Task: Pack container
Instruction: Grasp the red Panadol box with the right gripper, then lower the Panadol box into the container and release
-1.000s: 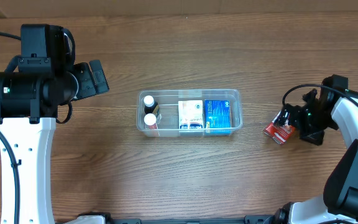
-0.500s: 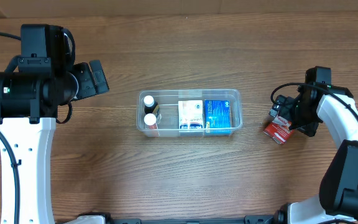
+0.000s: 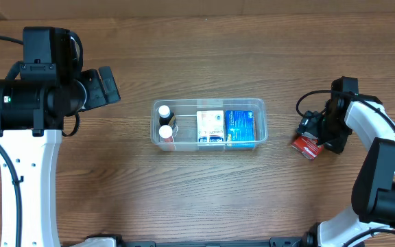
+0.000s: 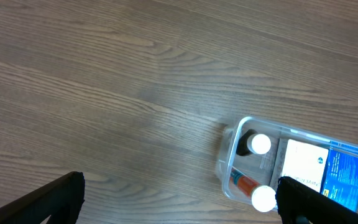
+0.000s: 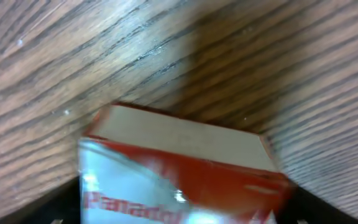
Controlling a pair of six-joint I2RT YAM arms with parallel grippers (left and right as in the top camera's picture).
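Note:
The clear plastic container (image 3: 208,101) lies mid-table and holds two white-capped bottles (image 3: 164,121), a white box (image 3: 210,127) and a blue box (image 3: 242,127). It also shows at the lower right of the left wrist view (image 4: 229,144). A red box (image 3: 305,146) lies on the table to its right. My right gripper (image 3: 315,132) is low over that box, open, with one finger on each side of it; the box (image 5: 179,162) fills the right wrist view between the fingers (image 5: 182,214). My left gripper (image 3: 105,86) is open and empty, raised to the left of the container (image 4: 178,202).
Bare wooden table surrounds the container. The left arm's white base and black housing (image 3: 33,96) stand at the left edge. The right arm's white links (image 3: 382,137) and a cable run along the right edge.
My right gripper has moved left and come down over the red box, which has stayed put. The left arm and the container have not moved.

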